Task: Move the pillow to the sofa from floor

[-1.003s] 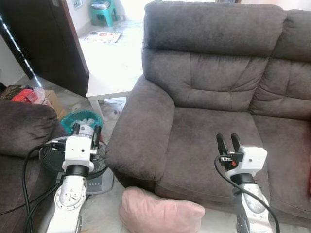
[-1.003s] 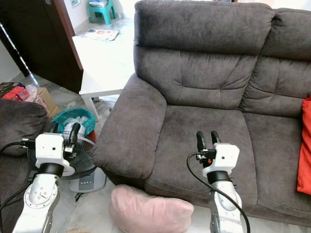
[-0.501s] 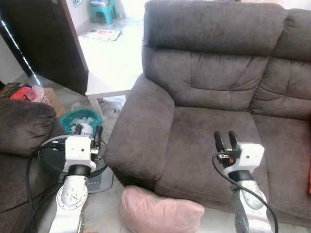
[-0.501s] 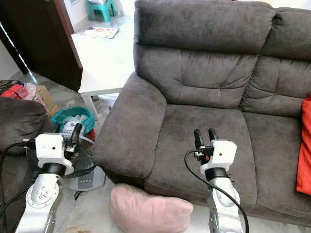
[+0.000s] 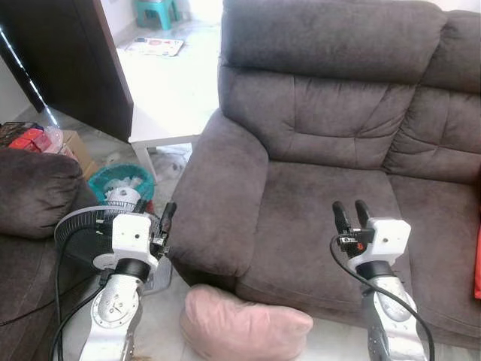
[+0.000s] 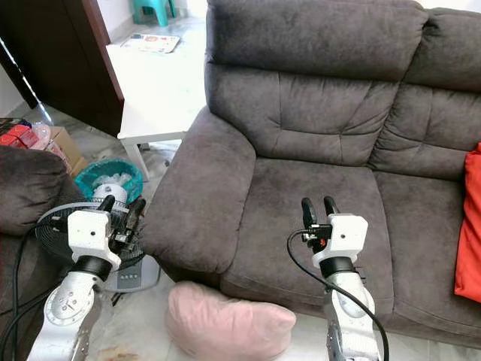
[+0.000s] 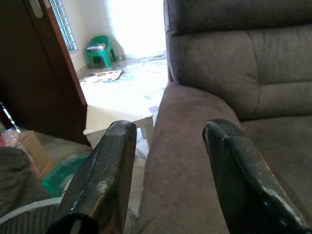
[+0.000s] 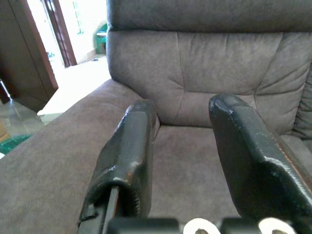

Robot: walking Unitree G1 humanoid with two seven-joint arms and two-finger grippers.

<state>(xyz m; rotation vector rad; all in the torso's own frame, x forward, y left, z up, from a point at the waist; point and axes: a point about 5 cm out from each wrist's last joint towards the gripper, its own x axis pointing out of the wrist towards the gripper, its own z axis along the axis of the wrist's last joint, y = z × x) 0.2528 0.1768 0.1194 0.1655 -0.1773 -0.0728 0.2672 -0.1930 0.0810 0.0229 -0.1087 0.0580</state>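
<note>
Jaws of left gripper and right gripper apart, empty — pink pillow on floor below sofa.

A white tabletop stands beside a dark wooden door. Below it sits a teal basket, and next to that a round fan on the floor. A green stool stands farther back. A red cushion lies at the far right.

Both silver arms are raised forward. Left gripper fingers parted, angled rightward; right gripper fingers parted, pointing forward.
</note>
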